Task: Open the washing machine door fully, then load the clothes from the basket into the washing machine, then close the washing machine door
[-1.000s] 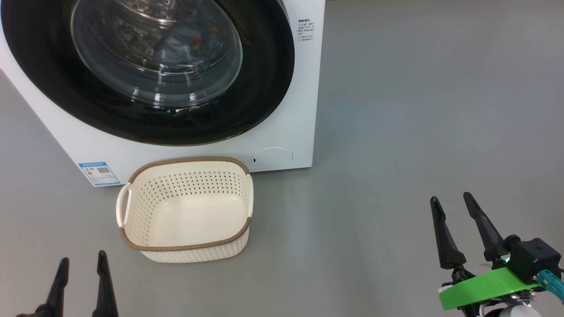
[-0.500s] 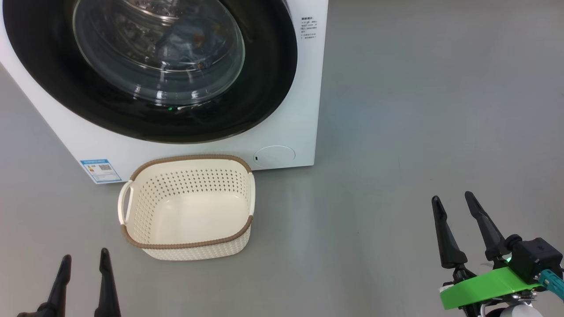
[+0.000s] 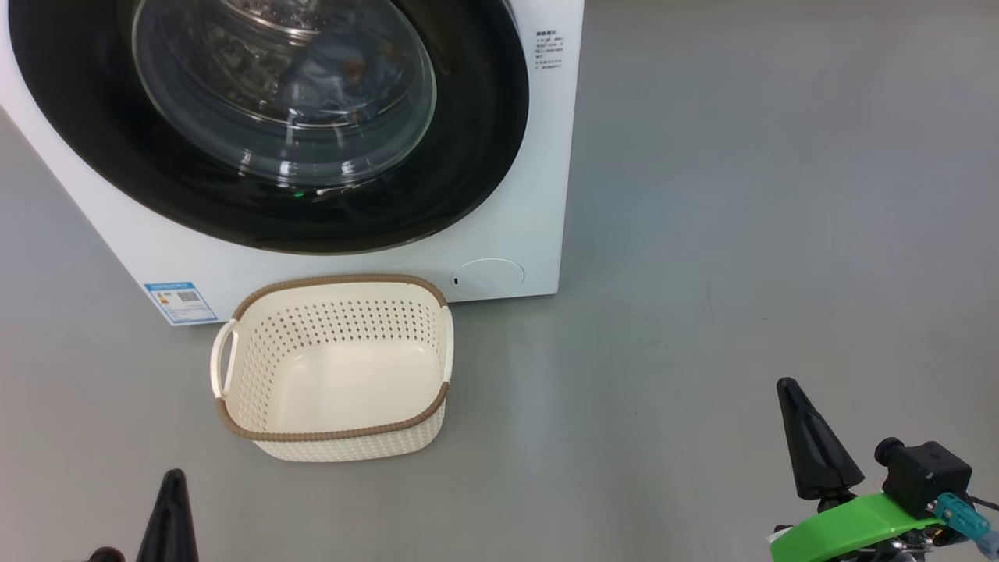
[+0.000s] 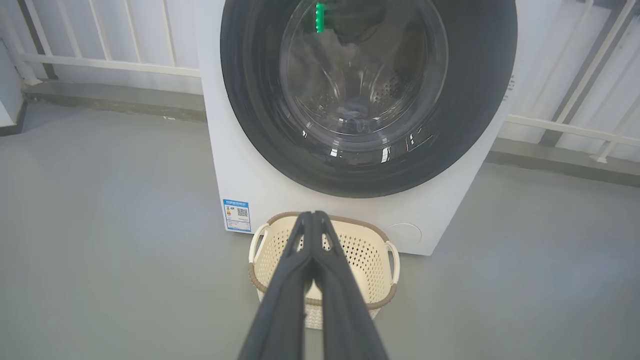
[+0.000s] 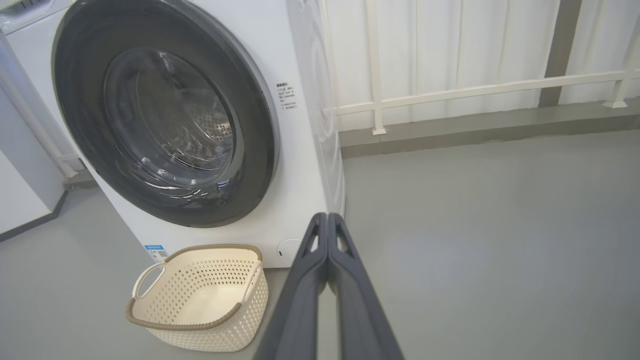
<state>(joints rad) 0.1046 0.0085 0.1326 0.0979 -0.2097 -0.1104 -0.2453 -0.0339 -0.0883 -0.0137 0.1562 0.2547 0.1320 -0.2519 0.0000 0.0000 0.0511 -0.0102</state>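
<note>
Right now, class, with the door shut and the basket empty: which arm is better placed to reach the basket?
Probably the left. The left gripper, shut, points straight at the basket; the right gripper, also shut, sits farther away, off to the side.

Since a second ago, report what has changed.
Both dark two-fingered hands closed on nothing: left hand, right hand. The empty cream perforated plastic basket and the closed round black-rimmed glass door of the white washing machine stayed put.
</note>
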